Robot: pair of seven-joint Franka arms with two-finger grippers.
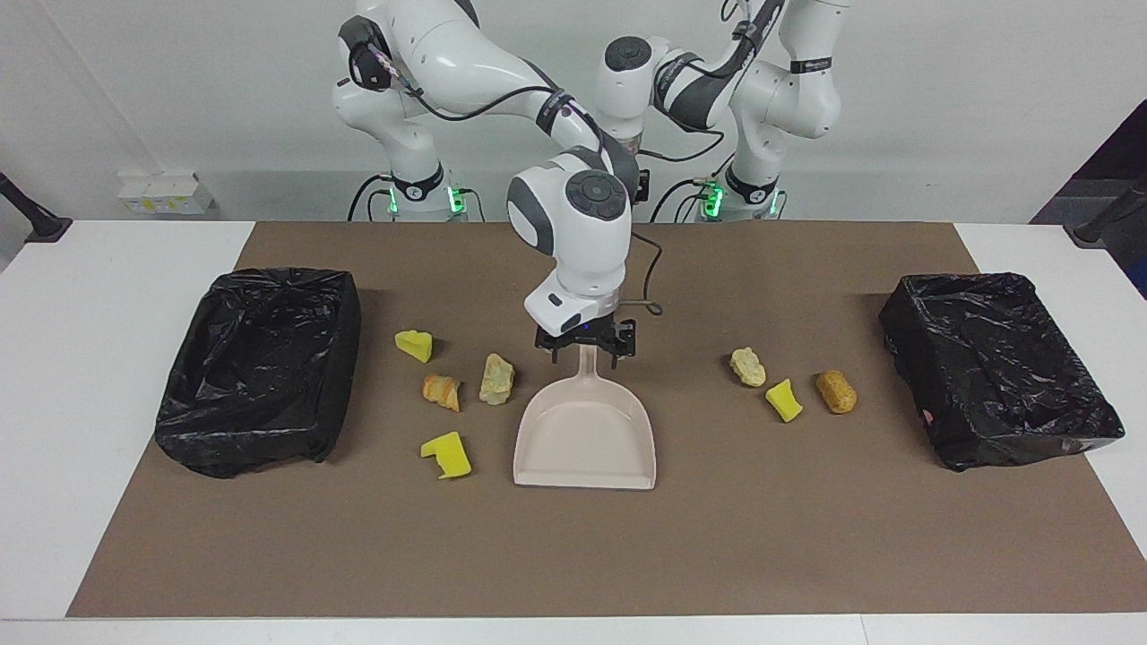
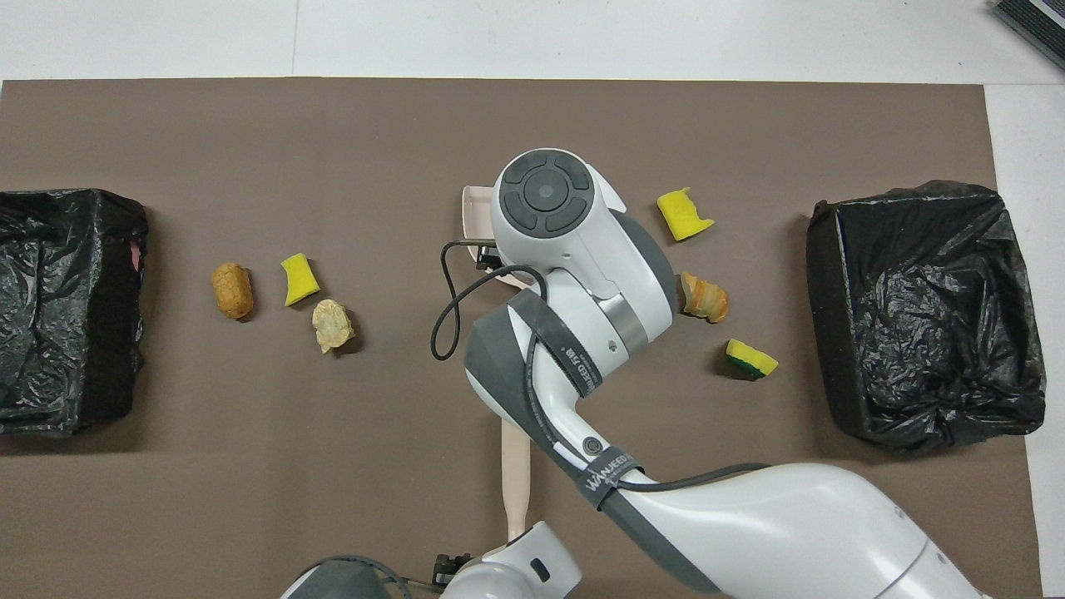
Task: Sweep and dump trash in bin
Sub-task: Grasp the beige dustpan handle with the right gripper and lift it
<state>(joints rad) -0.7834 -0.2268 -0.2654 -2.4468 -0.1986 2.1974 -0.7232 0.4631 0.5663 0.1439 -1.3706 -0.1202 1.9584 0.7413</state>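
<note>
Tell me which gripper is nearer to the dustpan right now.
Right. The right gripper is above the handle of the dustpan; the left gripper is raised at the robots' end of the table, away from it.

Right arm stretched out over mid-table, right gripper (image 1: 587, 345) pointed straight down, left arm moving in toward the brush.

Trash (image 1: 459, 387) crowds dustpan (image 1: 587, 439); mat (image 1: 806, 537) seemingly open.

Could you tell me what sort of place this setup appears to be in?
Probably a robotics lab test bench: two arms mounted at a white table, a brown mat with staged trash scraps, and bag-lined bins.
</note>
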